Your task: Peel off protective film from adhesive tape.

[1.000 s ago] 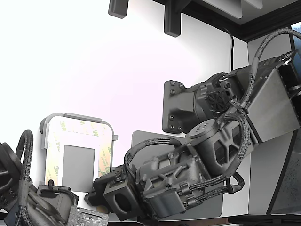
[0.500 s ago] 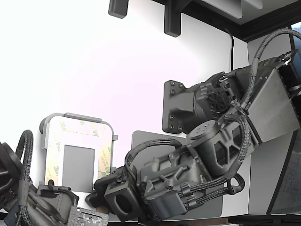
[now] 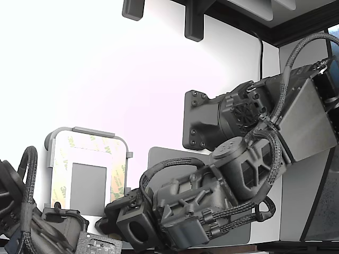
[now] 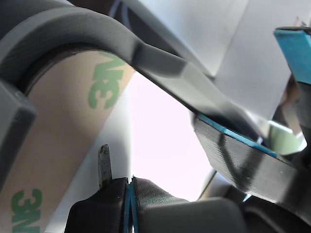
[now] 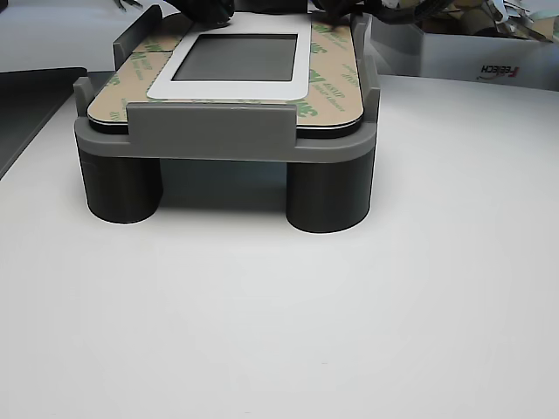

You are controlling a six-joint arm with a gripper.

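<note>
The light-grey tray (image 3: 87,130) lies at the exterior view's left. The adhesive tape borders its grey window (image 3: 87,188), covered by the peach protective film (image 3: 117,174) with green 3M logos. The film lies flat in the other view (image 5: 327,78). My gripper (image 3: 108,219) sits at the tray's near right corner in the exterior view. In the wrist view its pads (image 4: 130,187) meet at a thin blue seam, right beside the film (image 4: 63,141) under the tray's rim (image 4: 87,34). I see nothing between the pads.
A second dark arm (image 3: 32,222) sits at the exterior view's lower left, by the tray. A large grey mat (image 3: 159,159) lies behind my arm. The tray stands on round legs (image 5: 327,196). A white box (image 5: 489,61) stands behind it.
My arm has sunk slightly down and to the exterior view's left, bringing the gripper a little lower at the tray's corner. The tray and film have not moved.
</note>
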